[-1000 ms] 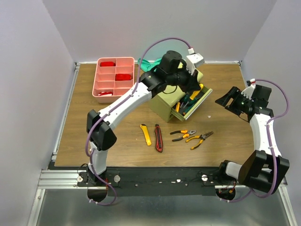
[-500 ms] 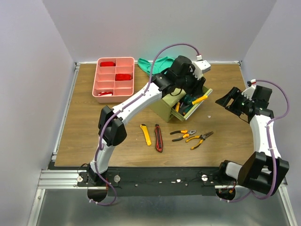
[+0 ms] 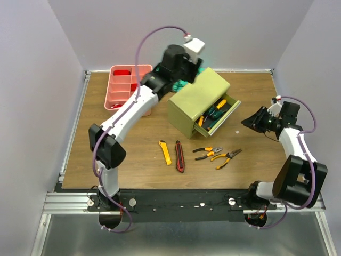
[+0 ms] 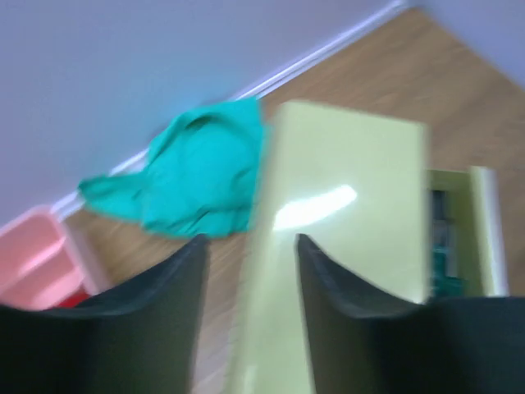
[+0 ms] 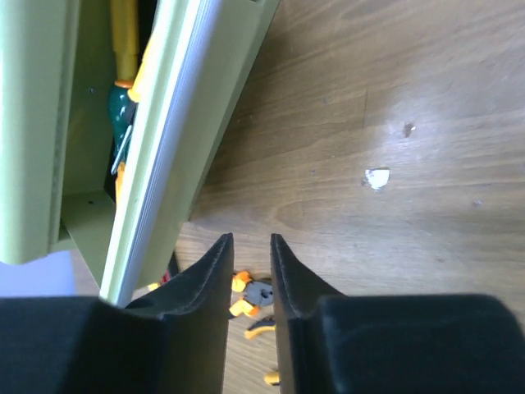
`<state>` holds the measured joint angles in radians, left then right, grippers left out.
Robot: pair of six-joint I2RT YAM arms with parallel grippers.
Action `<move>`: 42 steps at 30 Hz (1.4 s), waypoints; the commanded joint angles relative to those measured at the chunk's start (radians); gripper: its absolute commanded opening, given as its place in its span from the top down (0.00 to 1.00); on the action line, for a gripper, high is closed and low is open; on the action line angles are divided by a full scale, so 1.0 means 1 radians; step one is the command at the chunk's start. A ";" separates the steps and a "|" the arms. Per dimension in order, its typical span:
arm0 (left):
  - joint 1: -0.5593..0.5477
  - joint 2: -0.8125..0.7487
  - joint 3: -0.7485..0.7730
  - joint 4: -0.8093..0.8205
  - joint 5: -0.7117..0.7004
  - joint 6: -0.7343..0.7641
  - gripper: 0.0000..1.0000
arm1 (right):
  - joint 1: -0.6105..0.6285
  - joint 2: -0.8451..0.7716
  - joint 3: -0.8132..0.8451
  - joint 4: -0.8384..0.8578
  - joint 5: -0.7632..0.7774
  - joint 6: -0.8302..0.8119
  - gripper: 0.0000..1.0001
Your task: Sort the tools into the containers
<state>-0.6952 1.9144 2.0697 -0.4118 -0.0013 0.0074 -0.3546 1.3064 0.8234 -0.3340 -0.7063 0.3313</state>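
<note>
Left gripper [image 4: 250,246]: jaws wide apart, empty, hovering over the back of the olive chest [image 3: 200,96]
Right gripper [image 5: 252,242]: jaws nearly together with a narrow gap, nothing held, just right of the chest's open drawer [image 3: 230,113]
Drawer contents: green- and yellow-handled screwdrivers [image 3: 216,113]
Knives: yellow knife [image 3: 166,152] just beside red-black knife [image 3: 179,156], on the table [image 3: 106,154] in front of the chest
Pliers: left pliers [image 3: 206,153] just beside right pliers [image 3: 227,156], right of the knives
Pink tray [image 3: 114,106]: back left, partly behind the left arm [image 3: 128,114]
Green cloth [image 4: 197,176]: behind the chest
</note>
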 commanded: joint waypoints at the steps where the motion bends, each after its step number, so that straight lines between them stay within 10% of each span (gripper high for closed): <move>1: 0.175 -0.023 -0.134 -0.045 -0.094 -0.063 0.57 | 0.025 0.054 -0.012 0.145 -0.076 0.037 0.76; 4: 0.240 0.004 -0.166 -0.051 0.041 0.015 1.00 | 0.055 0.109 0.017 0.157 -0.097 0.052 0.81; 25: 0.220 0.163 -0.106 -0.122 0.466 0.069 1.00 | 0.262 0.340 0.239 0.208 -0.150 0.107 0.86; 42: 0.206 0.144 -0.135 -0.119 0.431 0.062 1.00 | 0.353 0.481 0.379 0.234 -0.151 0.183 0.85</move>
<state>-0.4641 2.0678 1.9480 -0.5106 0.3706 0.0788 -0.0055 1.7691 1.1751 -0.1196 -0.8452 0.4942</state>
